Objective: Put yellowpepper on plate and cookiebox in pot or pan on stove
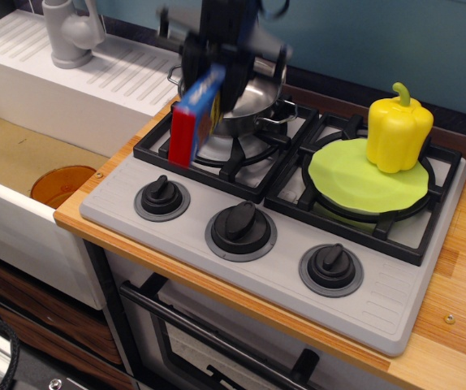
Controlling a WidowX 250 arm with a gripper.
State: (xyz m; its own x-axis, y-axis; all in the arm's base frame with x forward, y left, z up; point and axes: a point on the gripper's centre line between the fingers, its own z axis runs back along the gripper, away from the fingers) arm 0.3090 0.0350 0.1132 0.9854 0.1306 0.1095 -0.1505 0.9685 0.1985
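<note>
Single view, over the stove (273, 244) from the front.

Hand (221, 61) was motion-blurred at top centre, closed on the upper end of the cookie box (194, 118). Box hung clear of the grates, tilted, red side facing the camera, blue face edge-on. It sat in front of and just left of the steel pot (253, 97) on the rear-left burner, its lower end roughly level with the pot wall. Not in the pot yet.

Yellow pepper (399, 130) stood upright on the back edge of the green plate (355, 179), which lay on the right-hand grate. That half of the task looked done.

Handling, my read: box is a light, stiff carton with flat faces, so a pinch across the narrow sides near one end suits it. Cardboard could crush or pivot in the grip if squeezed off-centre. The tilt suggests some swing. Pot mouth looked only a little wider than the box, so it likely needs to go in end-first.

Orange disc (62, 183) lay in the sink (22, 162), well apart, on the basin floor.
</note>
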